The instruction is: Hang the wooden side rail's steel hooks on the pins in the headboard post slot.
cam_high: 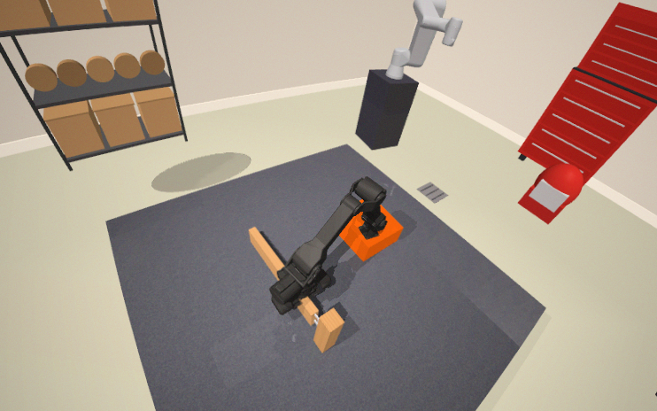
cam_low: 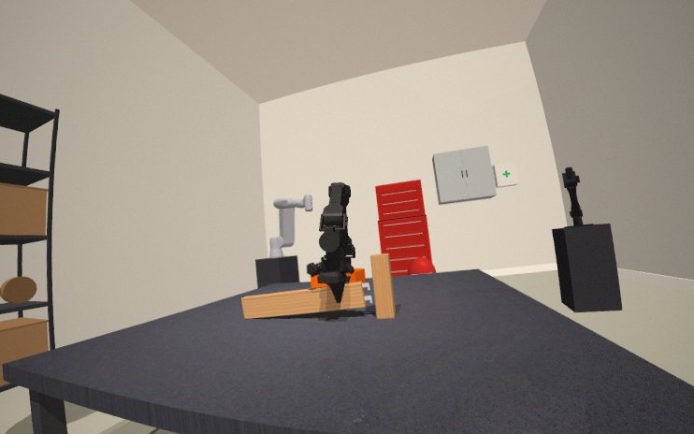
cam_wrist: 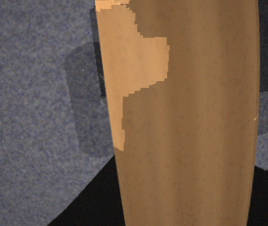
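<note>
Rail (cam_high: 265,252) (cam_low: 284,305) (cam_wrist: 194,121) in end effector (cam_high: 303,296) (cam_low: 338,300), pins inside post (cam_high: 328,330) (cam_low: 383,285) hidden

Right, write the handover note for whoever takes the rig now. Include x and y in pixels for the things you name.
Gripper (cam_high: 290,301) (cam_low: 339,295): shut on the rail, near its hook end.
Wooden side rail (cam_high: 265,252) (cam_low: 284,304) (cam_wrist: 194,112): tilted, hook end raised, far end low at the table.
Headboard post (cam_high: 328,330) (cam_low: 383,285): upright just beyond the steel hooks (cam_low: 368,298).
Done: rail gripped, hooks facing the post.
Left: seat both hooks on the pins (not visible), release, move away.
</note>
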Available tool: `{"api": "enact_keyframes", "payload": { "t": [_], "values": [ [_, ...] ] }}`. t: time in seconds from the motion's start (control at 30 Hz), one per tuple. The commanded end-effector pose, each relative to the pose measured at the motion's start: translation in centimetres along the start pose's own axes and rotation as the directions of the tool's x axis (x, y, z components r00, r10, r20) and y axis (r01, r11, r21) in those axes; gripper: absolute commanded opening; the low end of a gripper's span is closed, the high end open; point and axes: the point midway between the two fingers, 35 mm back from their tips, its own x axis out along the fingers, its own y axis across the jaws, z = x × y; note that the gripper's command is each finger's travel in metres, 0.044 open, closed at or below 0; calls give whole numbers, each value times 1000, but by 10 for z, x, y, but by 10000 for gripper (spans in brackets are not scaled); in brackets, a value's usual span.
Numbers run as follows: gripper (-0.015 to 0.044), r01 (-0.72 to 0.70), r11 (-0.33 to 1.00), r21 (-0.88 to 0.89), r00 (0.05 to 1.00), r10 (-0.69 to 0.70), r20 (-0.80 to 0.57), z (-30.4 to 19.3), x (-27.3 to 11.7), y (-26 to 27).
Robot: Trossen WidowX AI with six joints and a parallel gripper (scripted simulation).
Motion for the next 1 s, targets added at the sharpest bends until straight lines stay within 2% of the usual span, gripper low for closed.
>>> {"api": "enact_keyframes", "payload": {
  "t": [0.0,0.97],
  "values": [
    [0,-8,1000,-1,1000,8,0,-2,-1,0],
    [0,-8,1000,-1,1000,8,0,-4,-4,1]
  ]
}}
